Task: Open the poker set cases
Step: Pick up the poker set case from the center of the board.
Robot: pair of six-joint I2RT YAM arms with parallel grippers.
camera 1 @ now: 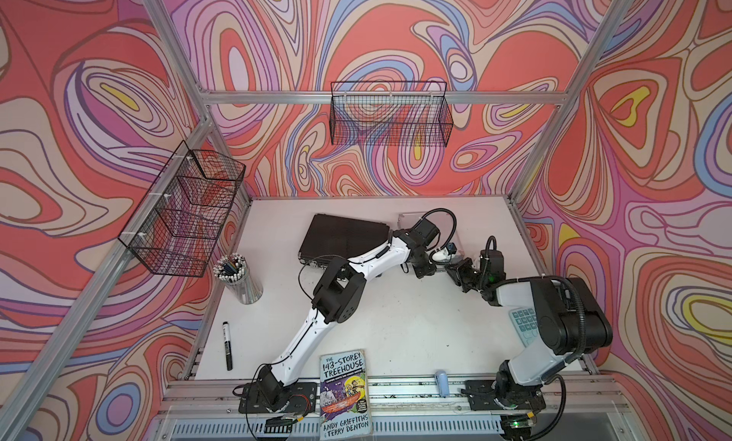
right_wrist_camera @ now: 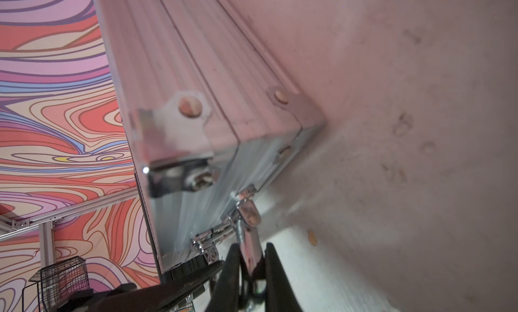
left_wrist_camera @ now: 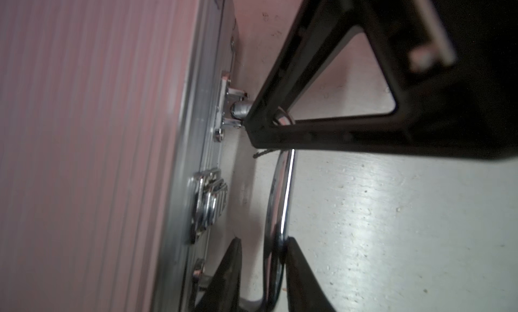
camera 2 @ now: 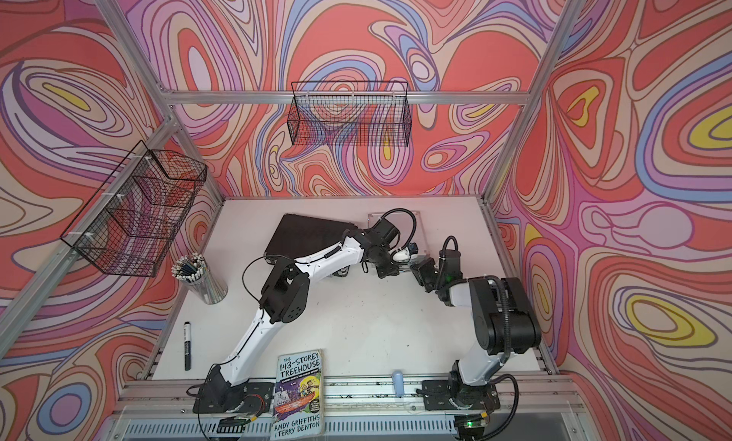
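Work centred on the silver case, which lay flat and closed at the far right of the desk, largely hidden under the left arm in both top views. Its chrome handle stuck out from the front edge. The right gripper had its fingers pinched on that handle close to the pivot, probably to steady the light box so it would not slide while the catches were worked.

The left gripper reached in from the other side. Its fingers stood a little apart, straddling the same handle, one touching the chrome and the other clear of it, so nothing was clamped there. That placed it just beside a latch, which looked flat against the edge and so, by my reading, was not yet released.

The black case sat closed to the left of the silver one, near it and partly under the left arm; it seemed to be left for later. The book lay well apart at the near edge, out of the way.
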